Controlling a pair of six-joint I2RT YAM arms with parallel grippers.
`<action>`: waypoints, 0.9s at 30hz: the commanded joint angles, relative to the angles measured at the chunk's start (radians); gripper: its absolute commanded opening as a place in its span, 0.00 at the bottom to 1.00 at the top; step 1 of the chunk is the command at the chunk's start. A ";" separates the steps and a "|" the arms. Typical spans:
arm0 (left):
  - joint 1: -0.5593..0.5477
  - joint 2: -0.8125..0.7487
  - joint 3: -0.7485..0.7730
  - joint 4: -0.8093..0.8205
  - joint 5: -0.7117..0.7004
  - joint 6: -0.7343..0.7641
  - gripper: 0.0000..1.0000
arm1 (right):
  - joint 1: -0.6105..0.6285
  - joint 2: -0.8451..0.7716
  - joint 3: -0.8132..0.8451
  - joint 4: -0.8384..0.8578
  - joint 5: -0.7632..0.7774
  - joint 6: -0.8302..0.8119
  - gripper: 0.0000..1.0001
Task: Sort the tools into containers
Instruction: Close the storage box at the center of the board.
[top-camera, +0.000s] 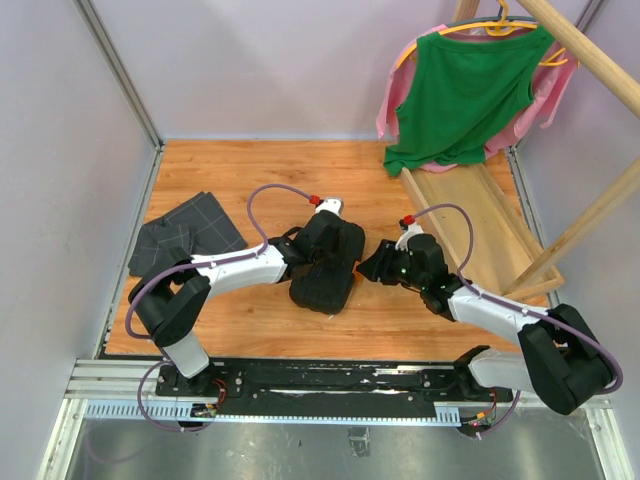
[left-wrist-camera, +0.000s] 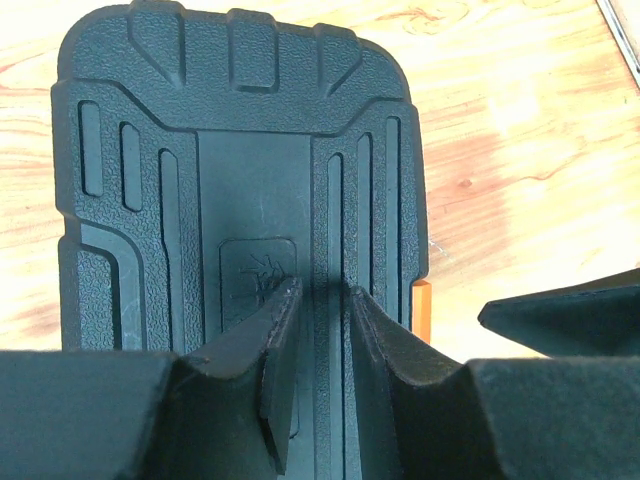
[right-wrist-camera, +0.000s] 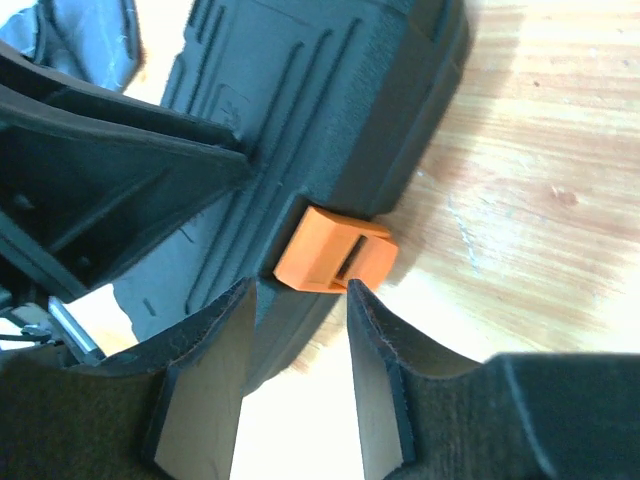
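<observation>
Two grippers work one wooden tabletop (top-camera: 225, 170) inside pale walls (top-camera: 250, 60). Closed black tool case (top-camera: 320, 292) lies mid-table. Left gripper (left-wrist-camera: 325, 295): fingers narrowly apart over the lid, perhaps touching, empty. Right gripper (right-wrist-camera: 300, 290): fingers parted beside the orange latch (right-wrist-camera: 335, 250), which is clear only in wrist views. Beyond: grey cloth (top-camera: 185, 235), wooden tray (top-camera: 480, 215), green garment (top-camera: 465, 90).

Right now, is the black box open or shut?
Shut: the tool case shows only its ribbed outside, no slots. Cannot tell if the orange latch is clipped.
</observation>
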 joint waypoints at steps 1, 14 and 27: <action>-0.032 0.075 -0.043 -0.142 0.102 -0.025 0.30 | 0.015 0.002 -0.009 -0.101 0.077 -0.017 0.41; -0.032 0.078 -0.042 -0.142 0.104 -0.024 0.30 | 0.015 0.083 0.021 -0.131 0.105 0.008 0.25; -0.034 0.086 -0.032 -0.145 0.106 -0.022 0.30 | 0.015 0.149 0.062 -0.105 0.078 -0.003 0.23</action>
